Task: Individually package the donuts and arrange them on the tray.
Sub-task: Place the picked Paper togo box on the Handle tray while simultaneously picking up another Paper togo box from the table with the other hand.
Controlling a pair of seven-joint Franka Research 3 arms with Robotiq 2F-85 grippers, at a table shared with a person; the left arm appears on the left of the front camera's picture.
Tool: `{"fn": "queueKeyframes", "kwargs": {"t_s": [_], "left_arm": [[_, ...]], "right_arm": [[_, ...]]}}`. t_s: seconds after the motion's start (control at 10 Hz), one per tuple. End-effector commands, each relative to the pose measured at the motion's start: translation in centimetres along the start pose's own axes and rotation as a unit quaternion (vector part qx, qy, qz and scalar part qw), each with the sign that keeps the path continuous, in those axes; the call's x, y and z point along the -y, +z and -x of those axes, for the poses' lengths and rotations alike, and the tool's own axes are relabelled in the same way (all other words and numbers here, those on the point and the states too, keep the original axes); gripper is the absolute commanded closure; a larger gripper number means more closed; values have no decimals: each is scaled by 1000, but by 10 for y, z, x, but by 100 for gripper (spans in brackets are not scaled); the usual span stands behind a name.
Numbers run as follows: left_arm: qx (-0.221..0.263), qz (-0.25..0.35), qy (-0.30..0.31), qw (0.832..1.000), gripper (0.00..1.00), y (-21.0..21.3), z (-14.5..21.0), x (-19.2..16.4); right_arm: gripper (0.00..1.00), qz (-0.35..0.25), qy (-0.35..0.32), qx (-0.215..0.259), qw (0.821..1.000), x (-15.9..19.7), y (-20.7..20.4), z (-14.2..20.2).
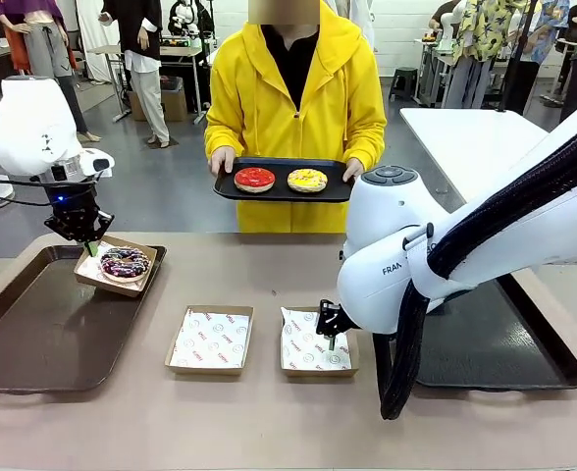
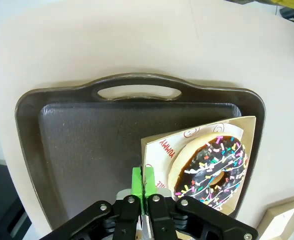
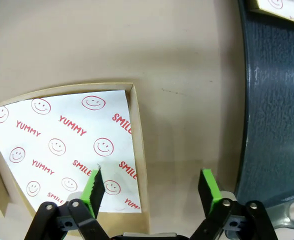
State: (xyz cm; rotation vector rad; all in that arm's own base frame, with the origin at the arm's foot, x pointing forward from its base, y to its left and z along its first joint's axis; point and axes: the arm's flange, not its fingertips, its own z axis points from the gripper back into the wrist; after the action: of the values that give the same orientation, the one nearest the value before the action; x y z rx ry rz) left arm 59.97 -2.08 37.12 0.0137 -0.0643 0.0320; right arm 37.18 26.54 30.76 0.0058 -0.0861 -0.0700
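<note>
A dark-iced donut with sprinkles lies in a shallow cardboard box lined with printed paper. My left gripper is shut on that box's left edge, over the far right corner of the left brown tray. Whether the box rests on the tray or hangs above it, I cannot tell. The glossy red donut and the yellow donut sit on a black tray held by the person. My right gripper is open, its fingers straddling the right wall of an empty box.
A second empty lined box lies mid-table, its corner showing beside the left tray. A dark tray lies at the right, partly behind my right arm, with another paper-lined box at its edge.
</note>
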Motion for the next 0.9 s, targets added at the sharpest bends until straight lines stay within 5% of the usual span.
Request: {"fn": "queueKeyframes", "kwargs": {"t_s": [0.0, 0.1, 0.2, 0.3, 0.5, 0.6, 0.8], "left_arm": [[14, -6, -15, 1000, 99, -1, -3, 5], [13, -4, -21, 1000, 48, -1, -3, 5], [13, -3, -24, 1000, 39, -1, -2, 5], [15, -2, -25, 1000, 0, 0, -1, 4], [16, -3, -25, 1000, 0, 1, 1, 3], [15, -2, -25, 1000, 16, 1, 1, 3], [14, -1, -25, 1000, 0, 1, 2, 3]], "right_arm": [[59, 6, 1, 8, 1000, -7, -3, -3], [69, 4, 1, 9, 1000, -7, -2, -3], [100, 4, 1, 10, 1000, -8, -3, -3], [100, 4, 1, 11, 1000, -8, -3, -3], [97, 5, 1, 16, 1000, -9, -2, -2], [100, 5, 0, 17, 1000, -9, -3, -2], [100, 5, 0, 17, 1000, -10, -3, -1]]}}
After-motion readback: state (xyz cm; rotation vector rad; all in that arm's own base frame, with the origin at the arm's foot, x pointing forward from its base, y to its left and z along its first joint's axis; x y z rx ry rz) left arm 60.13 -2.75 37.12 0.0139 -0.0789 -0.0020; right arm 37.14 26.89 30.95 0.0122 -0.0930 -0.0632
